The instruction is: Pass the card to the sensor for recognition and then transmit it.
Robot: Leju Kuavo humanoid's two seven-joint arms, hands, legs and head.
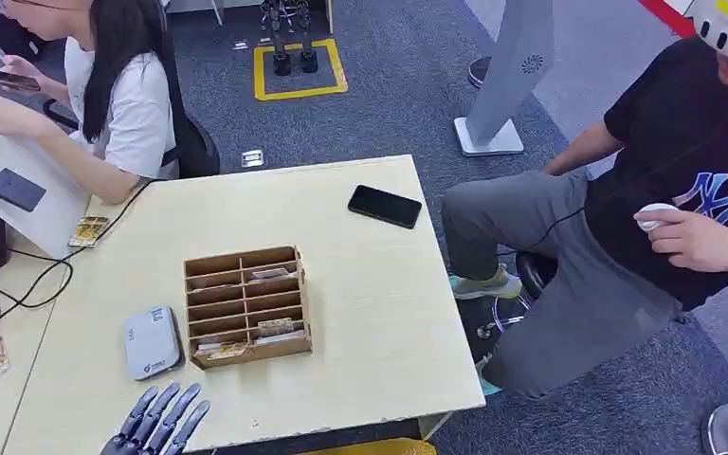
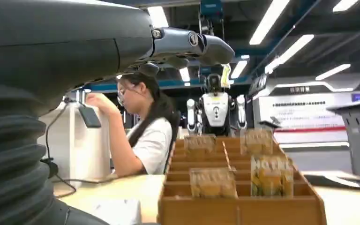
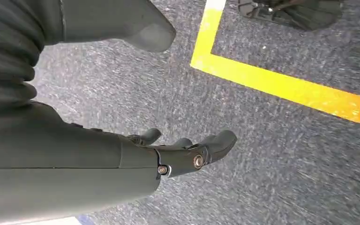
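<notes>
A wooden card rack with several slots stands in the middle of the pale table, a few yellow cards lying in its slots. In the left wrist view the rack is close ahead with cards upright in it. A grey card sensor lies flat just left of the rack. My left hand hovers at the table's near edge below the sensor, fingers spread, holding nothing. My right hand hangs over the grey carpet, fingers apart and empty.
A black phone lies near the table's far right. Loose cards and cables lie at the left by a white box. One person sits at the far left, another at the right.
</notes>
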